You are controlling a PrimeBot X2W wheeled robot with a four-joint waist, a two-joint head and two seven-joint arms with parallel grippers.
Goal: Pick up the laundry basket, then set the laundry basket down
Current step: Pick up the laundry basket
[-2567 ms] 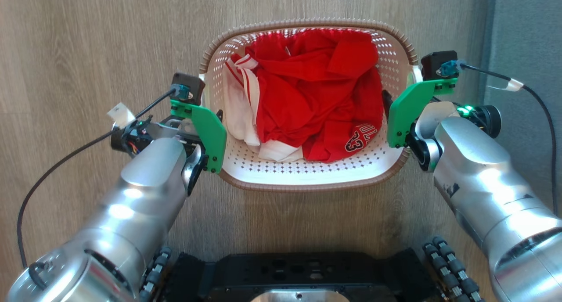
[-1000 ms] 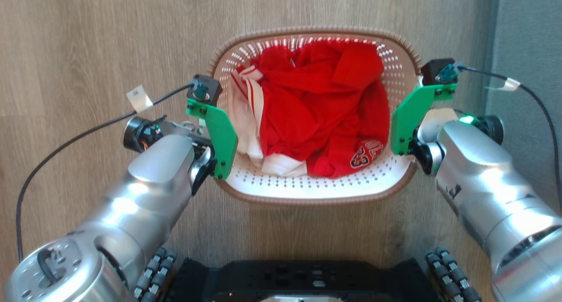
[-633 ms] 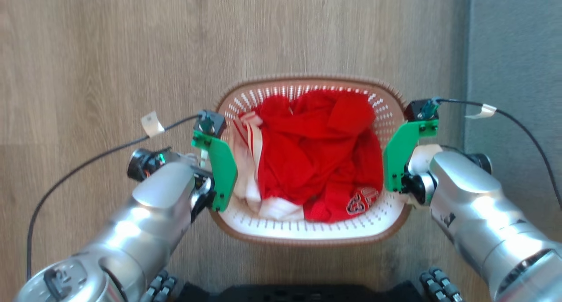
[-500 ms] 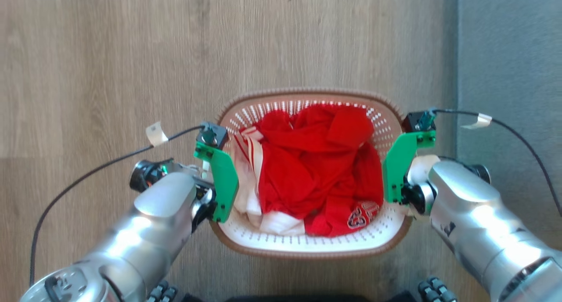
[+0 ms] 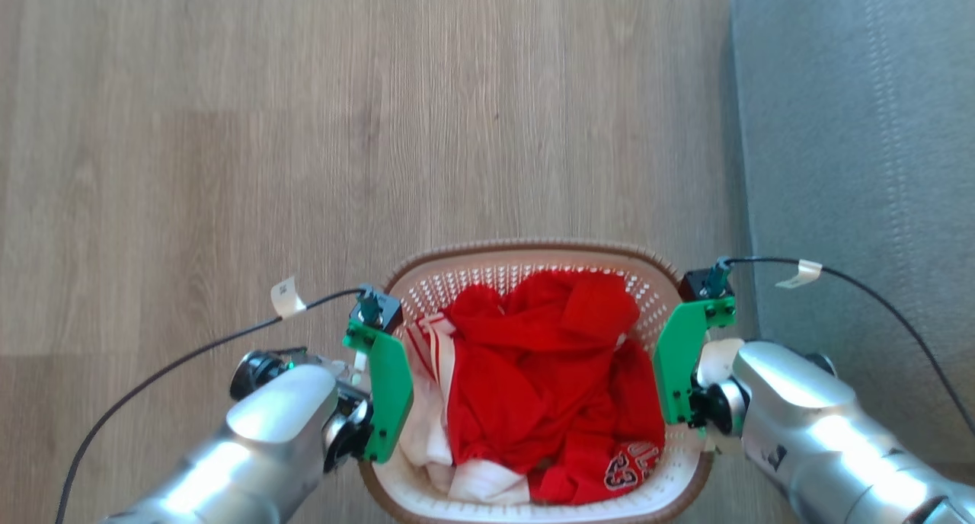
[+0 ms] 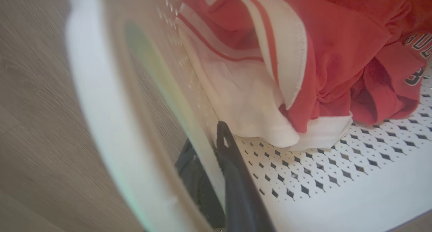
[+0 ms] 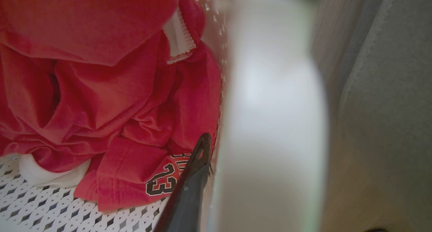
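The laundry basket (image 5: 525,248) was between your two tools, over the wooden floor (image 5: 228,128), with a grey sofa (image 5: 853,128) just to its right. Your left tool (image 6: 206,149) pinched the basket's left wall, one finger inside and one outside. Your right tool (image 7: 206,147) had one finger against the inside of the right wall. Its other finger was outside, so it pinched that wall too.

The basket (image 5: 472,280) between the jaws is creamy white with little diamond holes and a brown rim. The clothes (image 5: 533,379) in it are red with white stripes and a black number. The floor (image 5: 228,128) is pale brown wood; the sofa (image 5: 853,128) is grey.
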